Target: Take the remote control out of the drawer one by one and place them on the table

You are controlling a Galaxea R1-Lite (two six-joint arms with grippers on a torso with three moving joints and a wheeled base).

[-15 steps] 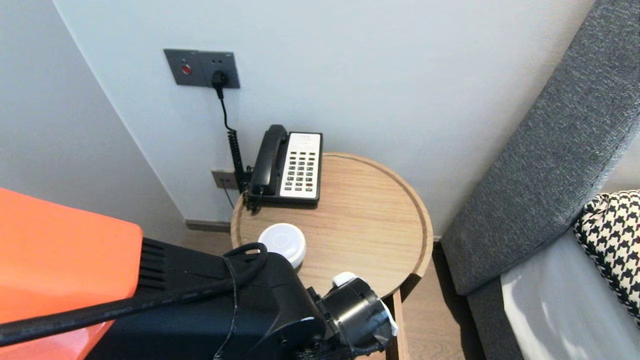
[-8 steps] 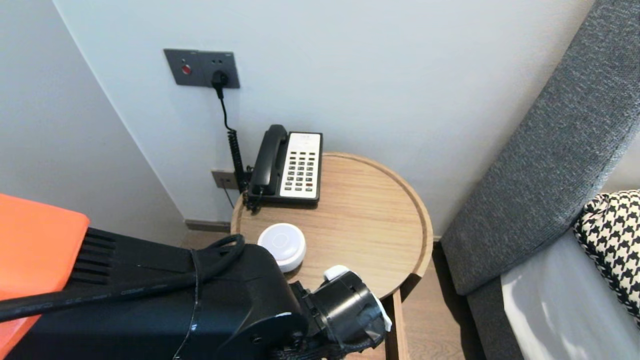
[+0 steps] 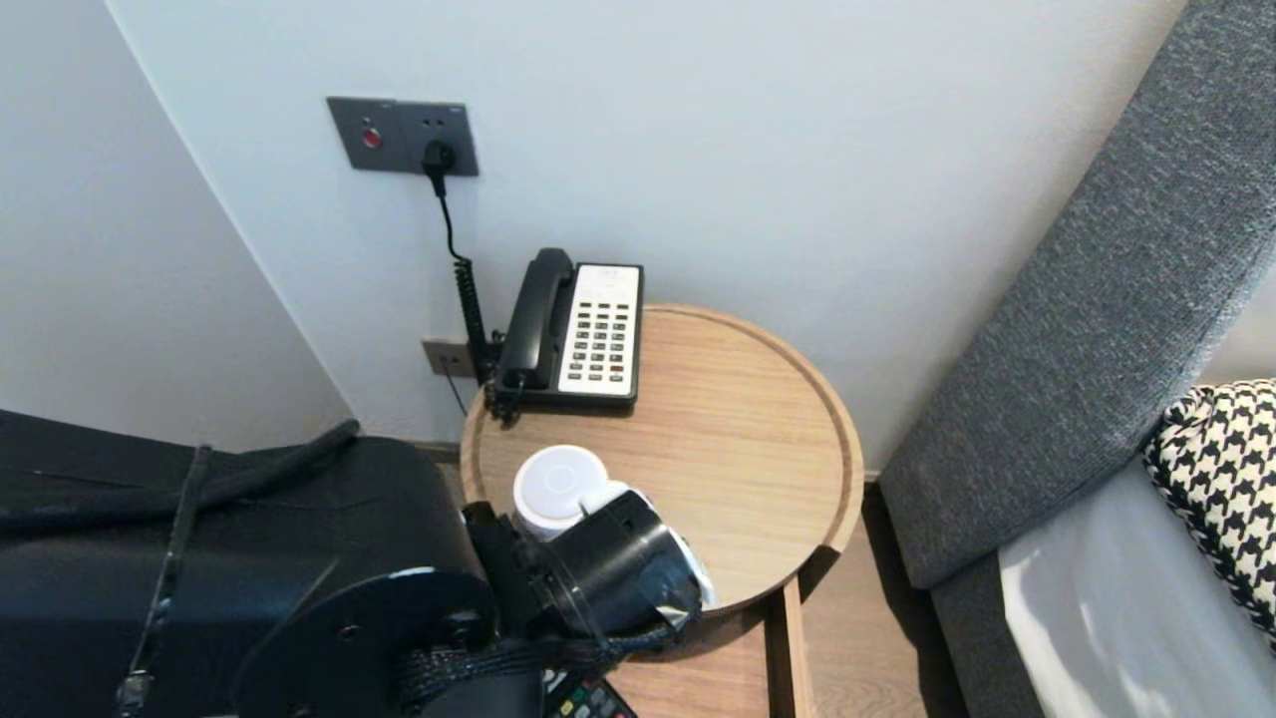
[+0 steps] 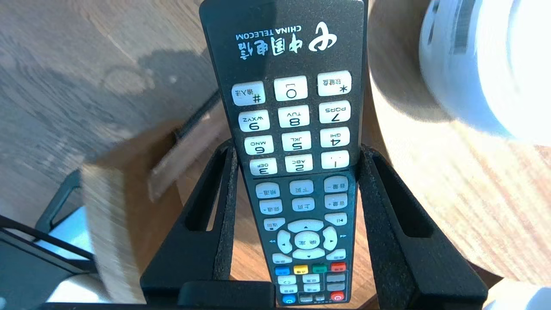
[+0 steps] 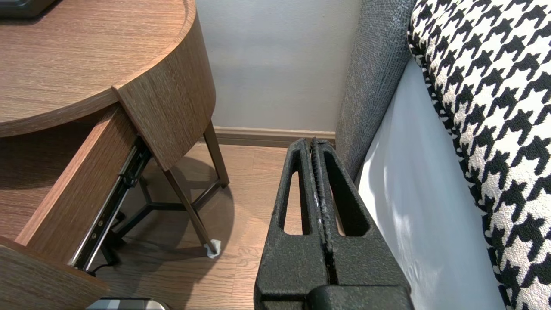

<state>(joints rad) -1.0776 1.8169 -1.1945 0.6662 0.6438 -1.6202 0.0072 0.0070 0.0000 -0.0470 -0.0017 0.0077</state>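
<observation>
My left gripper (image 4: 297,150) is shut on a black remote control (image 4: 297,129) with white number keys, its fingers (image 4: 379,202) pressing both long edges near the middle. The remote hangs by the front rim of the round wooden table (image 3: 738,419), over the pulled-out drawer (image 3: 698,683). In the head view the left wrist (image 3: 618,573) covers the gripper, and only one end of the remote (image 3: 588,703) shows. A white round device (image 3: 558,484) stands on the table just beyond the wrist. My right gripper (image 5: 311,144) is shut, holds nothing, and is parked low beside the bed.
A black and white desk phone (image 3: 583,329) sits at the table's back edge, its coiled cord running to a wall socket (image 3: 404,135). A grey upholstered headboard (image 3: 1087,299) and a houndstooth pillow (image 3: 1221,479) stand right of the table. The drawer's side wall (image 5: 73,189) juts out below the top.
My left arm has swung back and to the left, and its orange part has left the view. The wrist has moved from the table's front edge to beside the white device.
</observation>
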